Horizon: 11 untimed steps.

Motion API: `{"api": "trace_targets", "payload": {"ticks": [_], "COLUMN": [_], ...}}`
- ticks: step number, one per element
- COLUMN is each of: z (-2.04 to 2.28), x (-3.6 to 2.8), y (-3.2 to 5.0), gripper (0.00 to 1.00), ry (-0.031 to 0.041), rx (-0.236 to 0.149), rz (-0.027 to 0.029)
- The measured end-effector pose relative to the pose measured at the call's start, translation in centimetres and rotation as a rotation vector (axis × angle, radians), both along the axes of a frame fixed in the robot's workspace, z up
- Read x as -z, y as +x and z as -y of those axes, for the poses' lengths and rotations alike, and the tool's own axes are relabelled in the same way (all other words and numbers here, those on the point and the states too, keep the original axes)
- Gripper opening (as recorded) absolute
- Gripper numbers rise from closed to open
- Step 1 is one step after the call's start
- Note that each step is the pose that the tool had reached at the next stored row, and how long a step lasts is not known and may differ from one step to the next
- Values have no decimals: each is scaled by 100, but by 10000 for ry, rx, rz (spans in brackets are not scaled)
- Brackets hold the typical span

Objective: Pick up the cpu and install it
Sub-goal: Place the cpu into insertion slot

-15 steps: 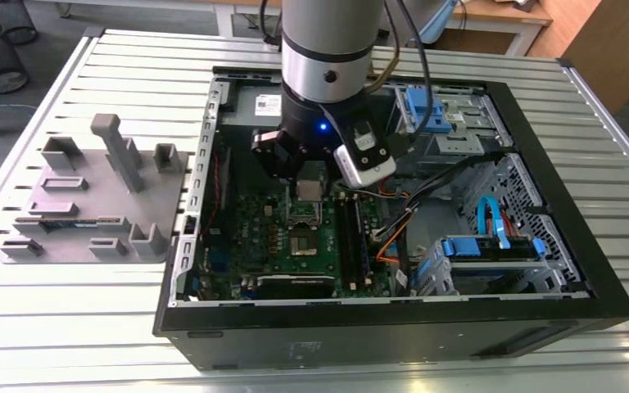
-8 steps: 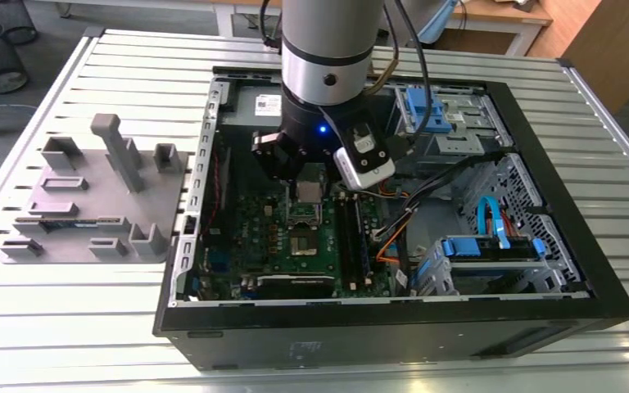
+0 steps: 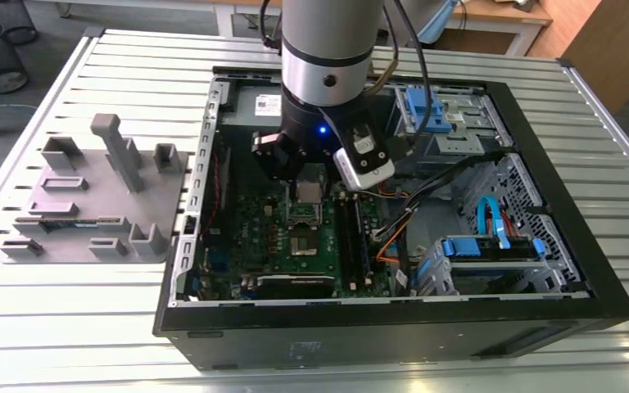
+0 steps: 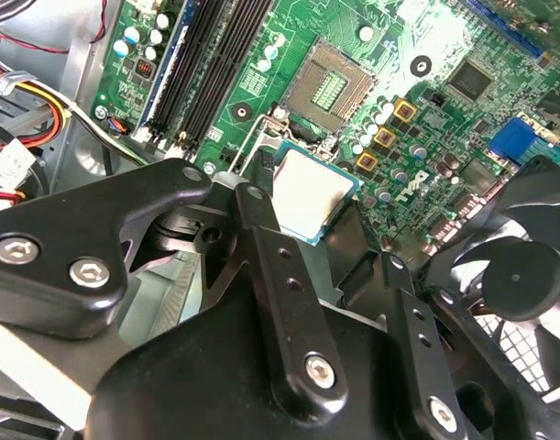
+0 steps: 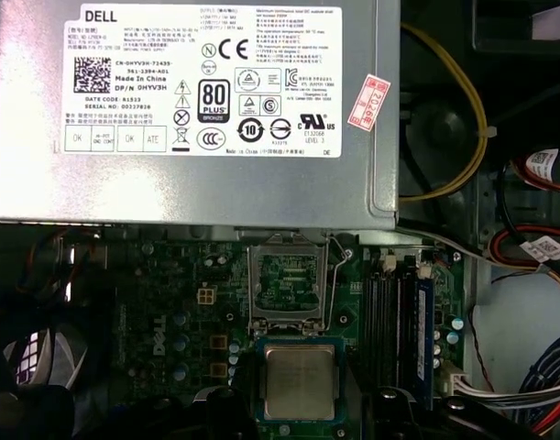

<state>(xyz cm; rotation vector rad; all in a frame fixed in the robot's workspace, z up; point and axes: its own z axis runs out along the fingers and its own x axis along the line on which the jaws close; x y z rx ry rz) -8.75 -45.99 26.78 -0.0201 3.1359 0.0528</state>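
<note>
Half done: cpu [image 4: 314, 197] picked up, not yet seated.
The fingers [image 4: 264, 225] pinch the cpu by its edges, holding it in the air over the motherboard [image 5: 170, 312] inside the case [image 3: 402, 327]. It is just beside the open, empty socket [image 5: 291, 282]. Seating is what's left.

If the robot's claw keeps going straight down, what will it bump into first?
Probably the green motherboard, at or just beside the open socket; the gripper holds the cpu above it, height unclear.
</note>
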Motion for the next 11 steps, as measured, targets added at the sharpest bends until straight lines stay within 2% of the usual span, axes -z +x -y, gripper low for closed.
{"api": "trace_targets", "payload": {"ticks": [5,11], "z": [52,158], "x": [14,55], "y": [1,1], "gripper": [47,47], "ry": [-3,-2], "rx": [-2,-2], "rz": [-1,-1]}}
